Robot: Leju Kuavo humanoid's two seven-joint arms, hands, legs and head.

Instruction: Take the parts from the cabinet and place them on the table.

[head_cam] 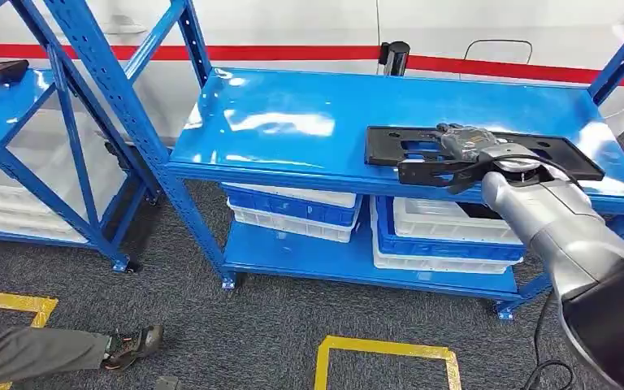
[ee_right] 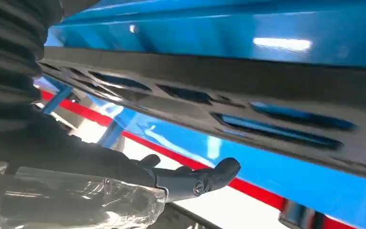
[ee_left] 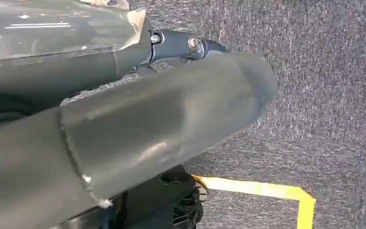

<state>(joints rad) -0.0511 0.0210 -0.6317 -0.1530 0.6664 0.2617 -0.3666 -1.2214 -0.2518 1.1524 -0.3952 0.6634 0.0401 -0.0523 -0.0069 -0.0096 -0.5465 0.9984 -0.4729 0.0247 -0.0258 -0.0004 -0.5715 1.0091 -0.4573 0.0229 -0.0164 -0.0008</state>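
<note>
Setting: grey carpet, glossy blue steel shelving rack [head_cam: 292, 122]. Item: flat black perforated plastic panel [head_cam: 406, 146], lying on the top shelf. Right hand [head_cam: 463, 142] rests over it; grip cannot be told. Step: pickup. Next: secure hold, lift clear.

I see grey carpet floor [head_cam: 276, 325] w/ yellow tape squares [head_cam: 386, 351]. Blue metal rack [head_cam: 292, 122] in front, glossy top shelf w/ light glare; lower shelf holds stacked blue & white bins [head_cam: 292, 213]. 2nd blue rack [head_cam: 16, 114] at left, white bins under it. Behind: white wall [head_cam: 292, 24] w/ red stripe [head_cam: 292, 52].
</note>
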